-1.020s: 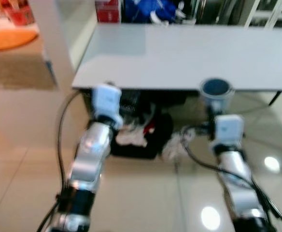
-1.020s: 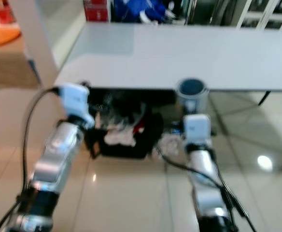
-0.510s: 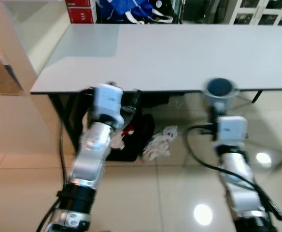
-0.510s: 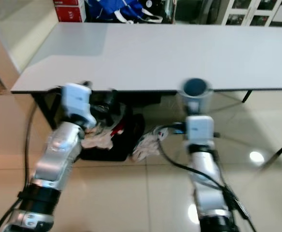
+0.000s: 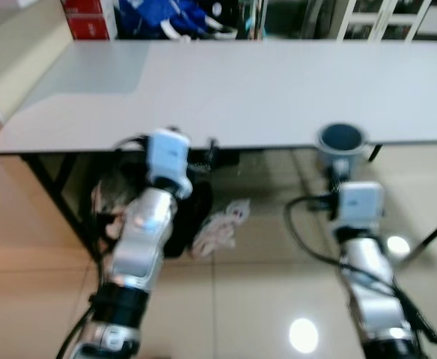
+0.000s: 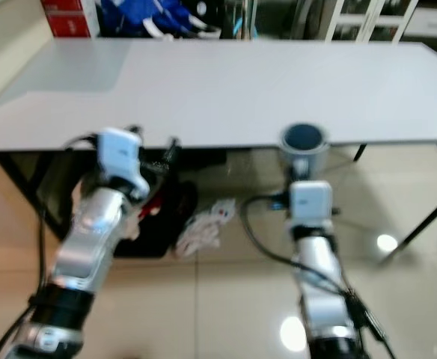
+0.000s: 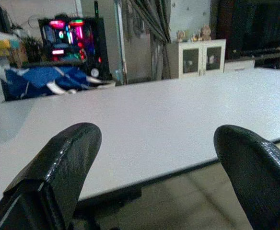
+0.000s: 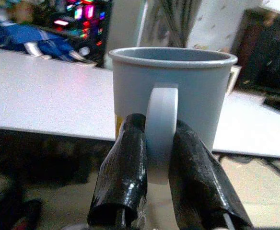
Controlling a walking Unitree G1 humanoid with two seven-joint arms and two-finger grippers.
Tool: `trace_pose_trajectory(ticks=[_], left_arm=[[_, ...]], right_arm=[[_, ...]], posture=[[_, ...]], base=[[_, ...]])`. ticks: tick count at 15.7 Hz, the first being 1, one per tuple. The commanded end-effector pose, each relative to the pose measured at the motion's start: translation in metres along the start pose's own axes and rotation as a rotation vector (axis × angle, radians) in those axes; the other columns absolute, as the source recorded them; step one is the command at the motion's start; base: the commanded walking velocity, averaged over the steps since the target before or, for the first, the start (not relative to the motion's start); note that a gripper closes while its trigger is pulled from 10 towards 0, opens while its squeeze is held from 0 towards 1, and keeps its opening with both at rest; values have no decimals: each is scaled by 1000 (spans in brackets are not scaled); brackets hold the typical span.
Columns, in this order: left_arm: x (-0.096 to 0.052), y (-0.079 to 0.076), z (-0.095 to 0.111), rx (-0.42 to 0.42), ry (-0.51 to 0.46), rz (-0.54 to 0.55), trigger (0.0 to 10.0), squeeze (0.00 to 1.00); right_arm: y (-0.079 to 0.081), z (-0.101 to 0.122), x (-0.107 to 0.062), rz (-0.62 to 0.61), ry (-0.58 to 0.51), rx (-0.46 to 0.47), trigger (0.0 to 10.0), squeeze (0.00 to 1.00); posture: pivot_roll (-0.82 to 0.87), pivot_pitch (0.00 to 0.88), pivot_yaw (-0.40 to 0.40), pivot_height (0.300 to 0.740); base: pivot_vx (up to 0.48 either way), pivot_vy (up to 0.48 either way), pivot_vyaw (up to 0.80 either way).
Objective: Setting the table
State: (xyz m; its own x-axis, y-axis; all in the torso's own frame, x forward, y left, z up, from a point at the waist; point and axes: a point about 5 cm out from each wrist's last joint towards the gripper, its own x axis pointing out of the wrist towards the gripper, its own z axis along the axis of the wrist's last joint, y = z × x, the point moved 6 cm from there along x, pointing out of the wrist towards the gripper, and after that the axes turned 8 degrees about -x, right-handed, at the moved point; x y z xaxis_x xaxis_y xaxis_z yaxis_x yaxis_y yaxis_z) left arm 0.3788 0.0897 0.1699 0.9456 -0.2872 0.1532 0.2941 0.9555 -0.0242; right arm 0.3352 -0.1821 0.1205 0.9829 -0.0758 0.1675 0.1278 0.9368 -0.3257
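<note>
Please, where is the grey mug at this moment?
The grey mug is held by its handle in the right gripper, on the robot's right, just before the near edge of the white table and not yet on it.

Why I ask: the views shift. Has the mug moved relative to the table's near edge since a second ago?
No. The grey mug, pinched by its handle in the right gripper, sits just before the table's near edge as before; the camera moved.

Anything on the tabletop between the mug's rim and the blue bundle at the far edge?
No. Bare grey table runs from the mug in the right claw to the blue bundle, per head views.
</note>
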Motion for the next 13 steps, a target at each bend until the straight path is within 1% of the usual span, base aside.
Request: trace_pose_trajectory(ticks=[1,4,5,6,7,8,11,12,13], left_arm=[[-2,14,0,8,8,31,10000,0],[-5,15,-2,8,18,29,10000,0],[-10,25,-5,-3,39,49,10000,0],[-12,29,-7,-8,48,58,10000,0],[-19,40,-13,-28,76,90,10000,0],[-24,45,-17,-36,91,106,10000,0],[-32,50,-25,-18,120,124,10000,0],[-33,50,-25,5,119,123,10000,0],[-32,48,-22,10,104,124,10000,0]], right_arm=[[7,11,2,15,-34,27,0,0],[8,13,0,27,-36,31,0,0],[7,12,-4,37,-32,31,0,0],[7,12,-6,40,-30,30,0,0],[6,9,-9,45,-21,27,0,0],[4,7,-12,45,-13,25,0,0],[2,1,-18,54,12,21,0,0],[2,1,-18,55,14,21,0,0],[2,1,-18,55,14,21,0,0]], posture=[[54,0,7,740],[52,0,5,740],[53,0,4,740],[54,0,3,740],[55,0,2,740],[56,0,-1,740],[57,0,-9,740],[57,0,-9,740],[56,0,-9,740]], base=[[277,-390,0],[277,-389,0],[277,-390,0],[277,-390,0],[277,-386,0],[277,-386,0],[300,-369,0],[345,-330,0],[0,0,0]])
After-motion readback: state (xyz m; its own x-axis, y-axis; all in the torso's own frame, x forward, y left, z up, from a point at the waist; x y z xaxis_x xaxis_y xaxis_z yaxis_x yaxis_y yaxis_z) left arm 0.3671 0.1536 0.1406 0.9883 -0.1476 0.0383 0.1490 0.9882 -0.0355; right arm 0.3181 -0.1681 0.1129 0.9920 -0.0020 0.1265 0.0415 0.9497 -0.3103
